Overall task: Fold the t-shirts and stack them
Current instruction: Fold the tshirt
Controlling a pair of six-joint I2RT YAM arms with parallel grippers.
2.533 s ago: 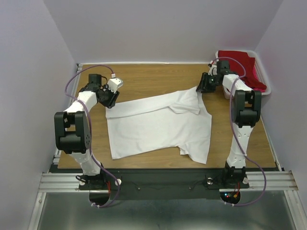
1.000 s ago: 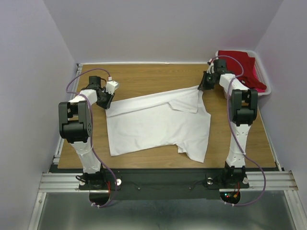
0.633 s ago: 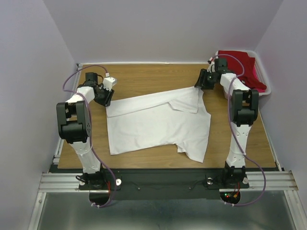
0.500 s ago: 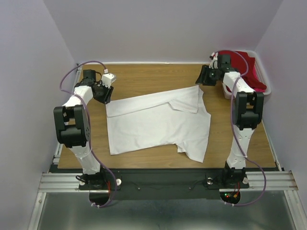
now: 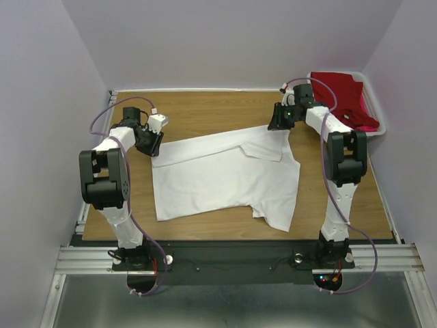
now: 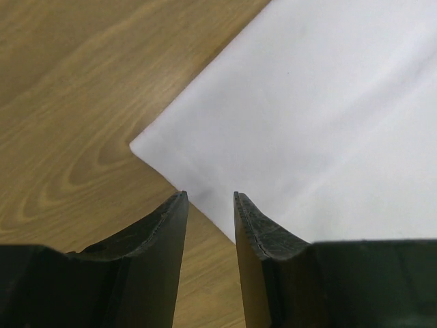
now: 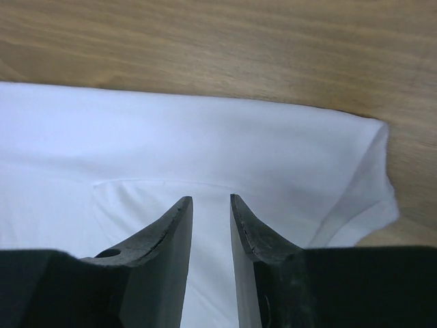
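White cotton t-shirt [image 5: 225,178], smooth, on woodgrain table [image 5: 205,109]

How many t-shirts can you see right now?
2: a white t-shirt spread on the table, a red t-shirt in the basket far right. More may hide under it.

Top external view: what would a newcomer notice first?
The large white t-shirt lies sprawled and partly folded across the middle of the wooden table. The left tool and right tool are poised open over its two far corners, gripping nothing. A red shirt lies heaped in the white basket at the far right corner.
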